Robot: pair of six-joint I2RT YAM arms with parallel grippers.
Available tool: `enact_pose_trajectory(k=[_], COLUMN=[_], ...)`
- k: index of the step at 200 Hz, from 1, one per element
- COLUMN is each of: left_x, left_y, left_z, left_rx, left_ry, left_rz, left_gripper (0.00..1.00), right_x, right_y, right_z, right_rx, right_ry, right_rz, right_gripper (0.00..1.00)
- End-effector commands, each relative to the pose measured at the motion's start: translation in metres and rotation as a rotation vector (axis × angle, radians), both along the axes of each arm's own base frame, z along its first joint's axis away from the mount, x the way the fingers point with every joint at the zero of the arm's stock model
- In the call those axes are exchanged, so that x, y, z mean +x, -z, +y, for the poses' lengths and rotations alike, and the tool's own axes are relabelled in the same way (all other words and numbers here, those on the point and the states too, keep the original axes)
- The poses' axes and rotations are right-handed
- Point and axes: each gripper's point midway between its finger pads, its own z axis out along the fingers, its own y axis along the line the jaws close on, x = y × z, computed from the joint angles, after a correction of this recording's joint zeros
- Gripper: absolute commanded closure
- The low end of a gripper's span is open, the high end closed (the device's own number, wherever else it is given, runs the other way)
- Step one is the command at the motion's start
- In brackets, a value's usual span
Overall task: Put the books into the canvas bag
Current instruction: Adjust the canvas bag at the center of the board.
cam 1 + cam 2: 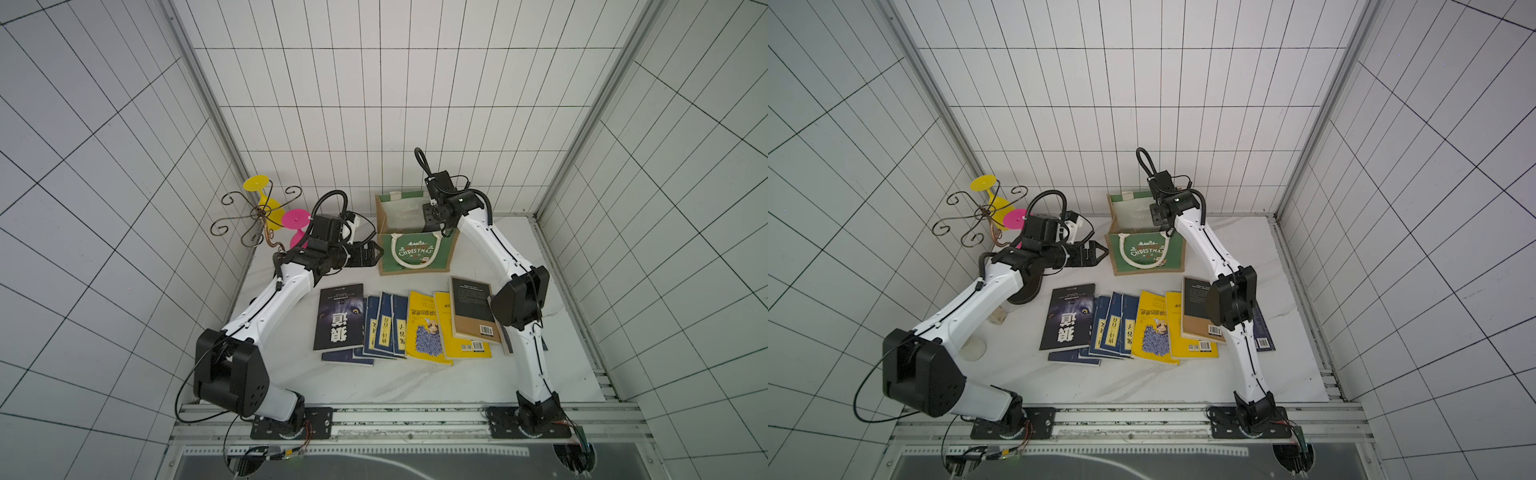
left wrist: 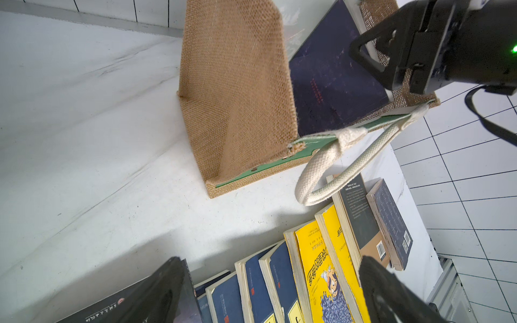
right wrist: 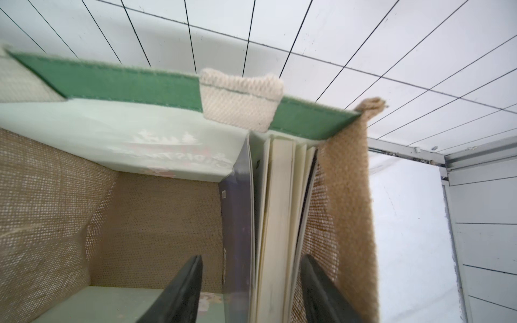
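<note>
Inside the canvas bag (image 1: 415,254): my right end effector (image 3: 251,293), wrist bent down through the mouth. Fingers (image 3: 181,290) are parted, grip released. One navy paperback (image 3: 277,209) stands on edge between them, against the bag's right side wall. There's a clear gap between one finger and the cover. The other finger is close to the pages; can't tell if it touches.

Right arm: base at the near right edge of the bench (image 1: 374,382), elbow up over the tan-and-black book (image 1: 471,307), forearm sloping to the bag's far right corner.

Left arm: elbow high at the near left, forearm running out toward the bag, wrist roughly level. Left end effector (image 1: 376,252) is spread wide and empty, hovering just beside the bag's left side wall with its tips pointed at it.

Bag is upright at the far middle of the bench, green CHRISTMAS panel facing me, rope handle (image 2: 319,165) hanging down the front.

Other books lie flat in an overlapping row on the bench, on the near side of the bag: black book (image 1: 338,318), navy books (image 1: 384,328), two yellow books (image 1: 426,328), the tan-and-black one, and a last navy copy (image 1: 1262,332) partly under my right arm.
</note>
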Motion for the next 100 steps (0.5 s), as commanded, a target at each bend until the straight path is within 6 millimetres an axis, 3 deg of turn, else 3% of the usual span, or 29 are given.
enact_pose_trajectory(k=[1, 56, 69, 81, 100], left_x=[-0.004, -0.015, -0.023, -0.033, -0.056], left_y=[-0.009, -0.010, -0.008, -0.005, -0.004], left_z=[0.002, 0.007, 0.006, 0.002, -0.012], left_rx=[-0.017, -0.002, -0.009, -0.015, 0.001], left_ry=[-0.004, -0.006, 0.012, 0.042, 0.111], left_rz=[-0.020, -0.036, -0.035, -0.035, -0.056], left_gripper=[0.03, 0.03, 0.03, 0.03, 0.03], right_x=[-0.004, -0.029, -0.039, -0.049, -0.065], right_y=[-0.095, -0.151, -0.156, -0.155, -0.145], right_z=[-0.006, -0.007, -0.008, -0.010, -0.017], right_rx=[0.059, 0.108, 0.137, 0.172, 0.208], right_ry=[-0.023, -0.104, -0.123, -0.142, -0.146], right_rz=[-0.202, -0.292, -0.283, -0.260, -0.211], right_gripper=[0.39, 0.23, 0.19, 0.03, 0.02])
